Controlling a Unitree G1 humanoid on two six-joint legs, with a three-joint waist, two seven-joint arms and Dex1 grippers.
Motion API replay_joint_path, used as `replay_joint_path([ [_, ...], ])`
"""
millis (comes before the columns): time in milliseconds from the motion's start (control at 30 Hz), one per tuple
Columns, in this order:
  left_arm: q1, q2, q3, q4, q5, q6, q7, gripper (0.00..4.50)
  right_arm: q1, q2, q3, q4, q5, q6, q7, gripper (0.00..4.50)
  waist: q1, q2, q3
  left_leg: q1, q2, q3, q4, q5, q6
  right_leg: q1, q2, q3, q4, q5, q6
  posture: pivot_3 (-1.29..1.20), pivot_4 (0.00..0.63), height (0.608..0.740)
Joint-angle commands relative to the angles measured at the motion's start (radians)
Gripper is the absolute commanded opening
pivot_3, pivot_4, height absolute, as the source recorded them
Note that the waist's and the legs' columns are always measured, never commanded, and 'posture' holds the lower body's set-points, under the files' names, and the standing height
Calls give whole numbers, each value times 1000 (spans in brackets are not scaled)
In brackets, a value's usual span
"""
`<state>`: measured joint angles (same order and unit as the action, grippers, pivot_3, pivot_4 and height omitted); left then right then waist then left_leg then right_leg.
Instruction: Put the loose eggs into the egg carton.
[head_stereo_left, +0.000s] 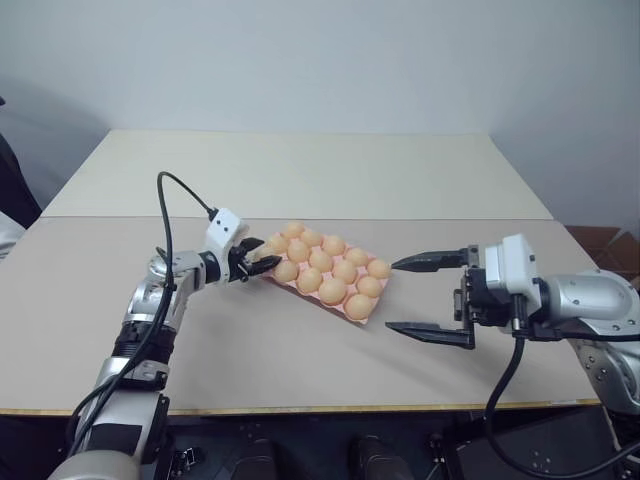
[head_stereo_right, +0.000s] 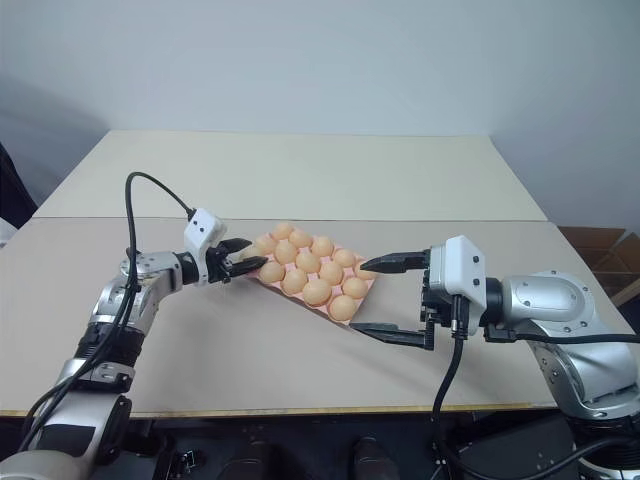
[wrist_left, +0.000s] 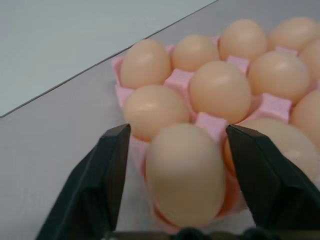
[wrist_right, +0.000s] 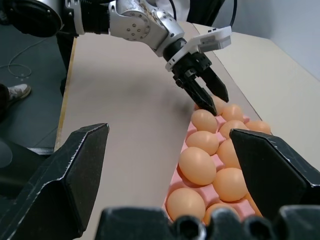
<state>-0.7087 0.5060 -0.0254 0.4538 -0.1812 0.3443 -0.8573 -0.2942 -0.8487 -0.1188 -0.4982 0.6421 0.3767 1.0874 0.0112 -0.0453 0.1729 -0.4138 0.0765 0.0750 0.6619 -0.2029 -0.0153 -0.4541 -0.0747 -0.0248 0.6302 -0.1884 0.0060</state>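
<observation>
Where the two beige tabletops meet, the flat pink moulded egg carton (head_stereo_left: 327, 277) lies skewed on the nearer surface (head_stereo_left: 250, 360), cups filled with smooth pale orange-tan eggs (head_stereo_left: 322, 260). Right arm reaches in level from the right, its gripper (head_stereo_left: 430, 297) held sideways just off the carton's right edge, black fingers spread wide, nothing between. Left gripper (head_stereo_left: 255, 262) sits at the carton's left corner, fingers (wrist_left: 107, 175) parted either side of the corner egg (wrist_left: 185, 172), gaps visible, no clamp.

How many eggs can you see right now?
15, all in the egg carton, three rows of five. The corner egg sits in its cup inside the open left gripper. None looks hidden.
</observation>
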Motion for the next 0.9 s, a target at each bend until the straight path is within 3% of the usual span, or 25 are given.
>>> replay_joint_path([
  [33, -8, 20, 33, -65, -24, -16, -15, 4480, 5, -14, -44, -35, 21, 5, -10, 4500, 1, 0, 0, 0, 0, 0, 0, 0, 0, 0, 0, 0, 0, 0, 0, 0, 150, 740],
  [200, 49, 82, 92, -198, -76, 8, -45, 4480, 3, -9, -40, -39, 23, 5, -12, 4500, -5, 0, 0, 0, 0, 0, 0, 0, 0, 0, 0, 0, 0, 0, 0, 0, 150, 740],
  [333, 147, 185, 186, -350, -145, 48, -84, 4480, -11, -2, -27, -27, 21, 1, -10, 4500, -9, 0, 0, 1, 0, 0, 0, 0, 0, 0, 0, 0, 0, 0, 0, 0, 150, 740],
  [533, 475, 376, 395, -619, -241, 115, -173, 4480, -8, 6, -19, 2, 12, -13, 7, 4500, -24, 0, 0, 1, 1, 1, -1, 0, 0, -1, 0, 1, -1, 0, 0, 0, 150, 740],
  [767, 837, 358, 689, -923, -378, 252, -150, 4480, -20, 24, 2, 61, 9, -18, 36, 4500, -10, 0, 0, 2, 2, 2, -1, 0, 0, -1, -1, 0, -1, -4, -6, 0, 150, 740],
  [900, 949, 314, 796, -1039, -459, 323, -101, 4480, -44, 26, 11, 104, 7, -17, 55, 4500, -9, 0, 0, 3, 2, 3, -1, 0, 0, -1, -1, 1, -1, -4, -6, 0, 150, 740],
])
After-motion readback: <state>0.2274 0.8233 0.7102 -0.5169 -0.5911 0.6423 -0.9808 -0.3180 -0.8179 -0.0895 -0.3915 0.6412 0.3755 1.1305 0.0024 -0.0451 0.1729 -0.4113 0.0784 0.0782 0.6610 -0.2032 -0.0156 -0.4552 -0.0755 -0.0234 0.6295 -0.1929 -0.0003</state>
